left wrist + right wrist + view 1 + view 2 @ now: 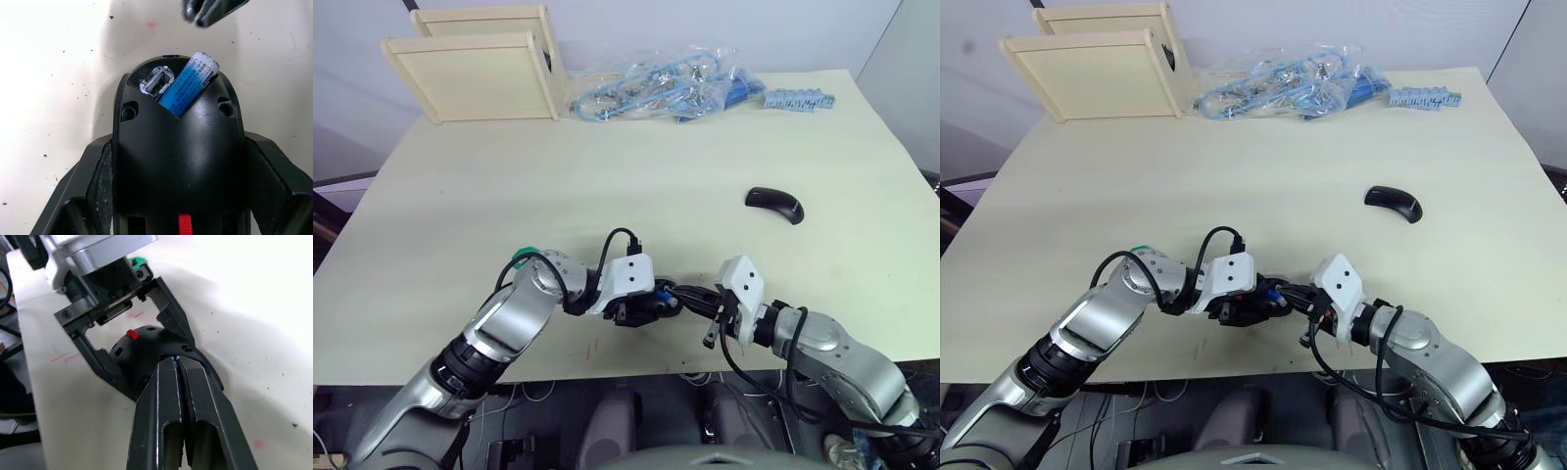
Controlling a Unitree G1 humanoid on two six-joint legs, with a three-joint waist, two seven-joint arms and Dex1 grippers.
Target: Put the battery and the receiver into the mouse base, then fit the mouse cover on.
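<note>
The left gripper (641,308) had its fingers (93,186) clamped on both sides of the mouse base (176,161), holding it low over the tabletop (636,176) near the front edge. Inside the base, the blue-and-white battery (188,88) lay tilted in its slot, with one end poking out past the rim. Just beside it sat a small silvery part (159,83) in its own little pocket. I could not tell if that was the receiver. A bit of red (184,225) showed on the base, closer to the left wrist.

The right gripper (176,367) had its fingers (205,416) pressed together, with a thin blue sliver showing at the tips. The tips were just short of the end of the base where the battery stuck out. In the head views the two grippers met tip to tip, and they hid most of the base.

The mouse cover (774,204) lay alone on the tabletop, well apart from both sets of fingers, out past the right ones. Far across the tabletop stood a wooden rack (480,70), a clear bag of blue cables (656,86) and a blue strip of small parts (798,99). Something small and green (520,257) peeked out behind the left arm, mostly hidden.
</note>
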